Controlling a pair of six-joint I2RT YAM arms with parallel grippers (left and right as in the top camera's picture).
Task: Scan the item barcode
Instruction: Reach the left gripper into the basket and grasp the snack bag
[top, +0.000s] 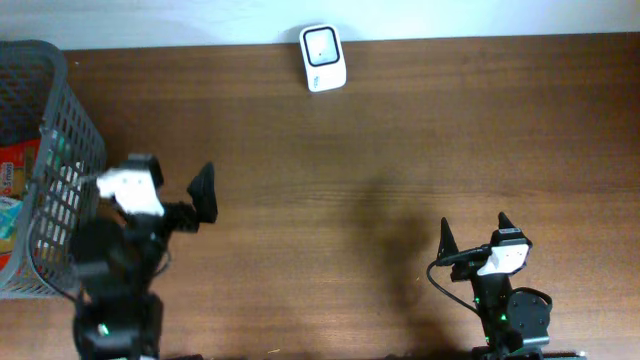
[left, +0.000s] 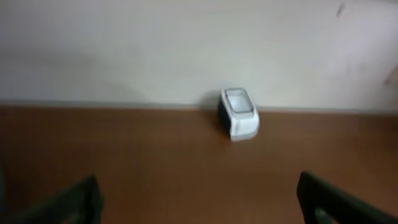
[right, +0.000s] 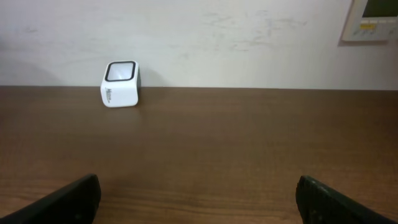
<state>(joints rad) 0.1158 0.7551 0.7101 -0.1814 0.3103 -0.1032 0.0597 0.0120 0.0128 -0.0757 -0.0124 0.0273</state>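
The white barcode scanner (top: 323, 58) stands at the table's far edge, its dark window facing up; it also shows as the scanner (left: 237, 113) in the left wrist view and the scanner (right: 120, 84) in the right wrist view. Colourful packaged items (top: 14, 178) lie in the grey basket (top: 62, 128) at the left; no barcode is visible. My left gripper (top: 172, 180) hovers just right of the basket, open and empty. My right gripper (top: 477, 232) sits near the front right edge, open and empty. Both wrist views show only bare wood between the fingertips (left: 73, 200) (right: 68, 200).
The brown wooden table (top: 400, 150) spans the view and a pale wall runs behind it. A wall control panel (right: 371, 18) shows at the top right of the right wrist view. The basket wall rises beside my left arm.
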